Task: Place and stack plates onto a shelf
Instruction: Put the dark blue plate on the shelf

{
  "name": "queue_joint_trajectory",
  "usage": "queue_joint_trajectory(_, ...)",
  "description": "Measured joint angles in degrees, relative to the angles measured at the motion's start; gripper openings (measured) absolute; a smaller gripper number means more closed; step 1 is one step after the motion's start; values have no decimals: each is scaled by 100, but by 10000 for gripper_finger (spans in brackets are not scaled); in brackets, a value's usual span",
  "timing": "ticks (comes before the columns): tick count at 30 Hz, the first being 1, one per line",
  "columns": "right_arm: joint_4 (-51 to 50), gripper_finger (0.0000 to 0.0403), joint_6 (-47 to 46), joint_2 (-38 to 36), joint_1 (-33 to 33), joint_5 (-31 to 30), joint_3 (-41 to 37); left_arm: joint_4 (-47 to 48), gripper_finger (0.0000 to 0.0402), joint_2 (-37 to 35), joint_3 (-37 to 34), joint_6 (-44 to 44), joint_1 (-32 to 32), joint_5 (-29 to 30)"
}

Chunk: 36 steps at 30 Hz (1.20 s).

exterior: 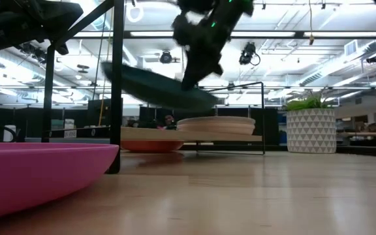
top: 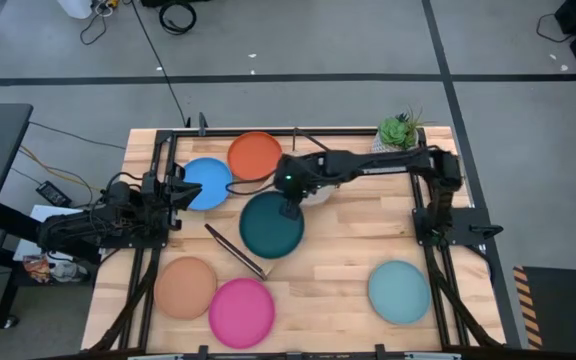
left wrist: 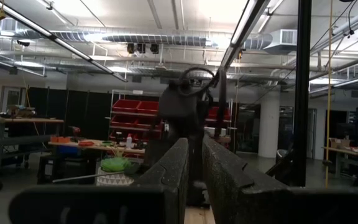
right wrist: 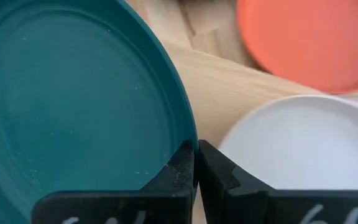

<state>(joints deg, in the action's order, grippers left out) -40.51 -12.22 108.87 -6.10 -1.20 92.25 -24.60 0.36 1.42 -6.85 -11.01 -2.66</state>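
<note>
Dark teal plate (top: 271, 226) held aloft by its rim.
Right gripper (right wrist: 196, 163) pinches one edge only; plate tilts, may slip onto pale plate (right wrist: 303, 143) just beside.

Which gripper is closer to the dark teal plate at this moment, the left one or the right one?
The right. The right gripper is shut on the rim of the dark teal plate, holding it tilted above the table. The left gripper waits apart, beside the blue plate.

Two dark matte jointed arms, green indicator light on right arm, blocky black end effector fingers (right wrist: 185, 171)
</note>
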Motion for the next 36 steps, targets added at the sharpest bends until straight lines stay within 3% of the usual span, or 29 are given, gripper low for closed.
queue_joint_trajectory(18,-816,27,641,1667,-132,335,1992,0,55,0,-1,2,0,0)
queue_joint_trajectory(32,-978,60,780,1752,-149,429,2130,2,55,0,0,0,-2,0)
queue_joint_trajectory(36,-922,59,1262,1750,94,58,2130,2,55,0,-1,2,-2,0)
